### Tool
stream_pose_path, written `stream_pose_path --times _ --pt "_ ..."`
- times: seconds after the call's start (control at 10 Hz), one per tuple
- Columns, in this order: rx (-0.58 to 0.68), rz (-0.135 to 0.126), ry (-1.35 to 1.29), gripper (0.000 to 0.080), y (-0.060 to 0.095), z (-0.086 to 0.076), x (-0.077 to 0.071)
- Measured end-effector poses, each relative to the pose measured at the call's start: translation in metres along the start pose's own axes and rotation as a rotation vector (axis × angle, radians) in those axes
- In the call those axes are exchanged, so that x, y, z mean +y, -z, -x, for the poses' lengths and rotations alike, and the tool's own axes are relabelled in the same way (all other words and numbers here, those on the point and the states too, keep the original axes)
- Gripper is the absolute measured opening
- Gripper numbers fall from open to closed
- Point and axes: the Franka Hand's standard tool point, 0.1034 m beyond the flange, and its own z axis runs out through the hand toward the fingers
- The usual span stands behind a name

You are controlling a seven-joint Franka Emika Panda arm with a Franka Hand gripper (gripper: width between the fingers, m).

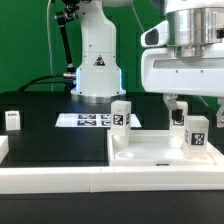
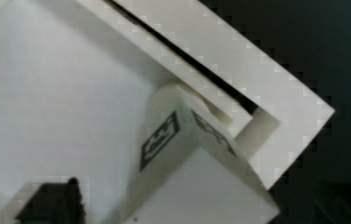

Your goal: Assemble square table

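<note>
Slab: the white square slab (image 1: pixel 160 152) lay flat on the black table (image 1: pixel 50 135), pushed against the white rail (image 1: pixel 60 180) in the foreground, toward the exterior view's right.
Leg at slab: one tagged leg (image 1: pixel 197 133) stood upright on the slab's corner at the exterior view's right; the wrist view showed it (image 2: pixel 186 150) close against the raised rim.
Other legs: a second leg (image 1: pixel 121 114) stood on the slab's back-left corner near the middle, and a third (image 1: pixel 13 120) stood well apart at the exterior view's left. A fourth stood at the slab's back right, just behind the gripper's fingertip.
Gripper: the gripper (image 1: pixel 180 104) hung just above and beside the corner leg with its jaws spread wide, pinching nothing; two dark fingertips (image 2: pixel 47 203) showed in the wrist view, clear of the leg.
Progress: judged late. Three legs appeared set in their corners and let go, though whether they were fully screwed home could not be told. One leg stood loose on the table, so little of the work seemed left.
Marker board: the flat marker board (image 1: pixel 90 120) lay behind the slab.
Writing: no brand or readable words. Only black-and-white square tags showed on the legs and marker board, and a triangular warning sign on the arm's base (image 1: pixel 97 72), its content too small to read.
</note>
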Motion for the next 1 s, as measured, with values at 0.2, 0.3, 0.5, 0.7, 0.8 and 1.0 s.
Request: stream_pose_path --times 0.2,0.3,0.5,0.7,0.8,1.0 --pt "0.012 0.000 0.168 0.0649 -0.0004 -0.0013 -0.0010" --pt "0.016 0.008 0.270 0.0649 -0.0020 0.0008 -0.0016" --pt "0.017 0.017 0.396 0.0649 -0.0041 0.0042 -0.0022" --pt "0.024 0.021 0.554 0.0649 -0.0054 0.0028 -0.0017" --pt "0.027 0.027 0.630 0.0649 -0.0051 0.0015 -0.0012" --pt "0.030 0.034 0.725 0.0649 -0.0046 -0.0028 0.0010"
